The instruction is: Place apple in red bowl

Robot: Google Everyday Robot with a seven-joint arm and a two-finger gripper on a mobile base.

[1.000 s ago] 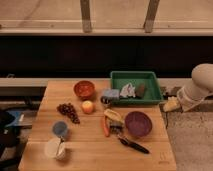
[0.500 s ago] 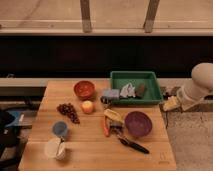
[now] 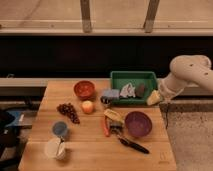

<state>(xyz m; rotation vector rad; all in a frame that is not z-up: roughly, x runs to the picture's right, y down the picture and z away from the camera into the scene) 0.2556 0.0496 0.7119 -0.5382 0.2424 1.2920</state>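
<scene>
Gripper (image 3: 154, 98): at the end of the white arm (image 3: 187, 72), by the right edge of the table (image 3: 85, 156), just beside the right wall of the green bin (image 3: 134, 76); part open; whether holding cannot be told.
Apple (image 3: 88, 106): on the tabletop, just in front of the red bowl (image 3: 84, 89) and not inside it; dark grapes (image 3: 68, 111) close by.
Red bowl: upright near the table's back edge, beside the bin.
Purple bowl (image 3: 138, 123): nearer the front, well apart from the apple; carrot (image 3: 105, 127) between.

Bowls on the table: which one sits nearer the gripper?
The larger purple bowl, close to the gripper, which sits at the right end of the green bin. The small red bowl is far to the left, behind the apple.
</scene>
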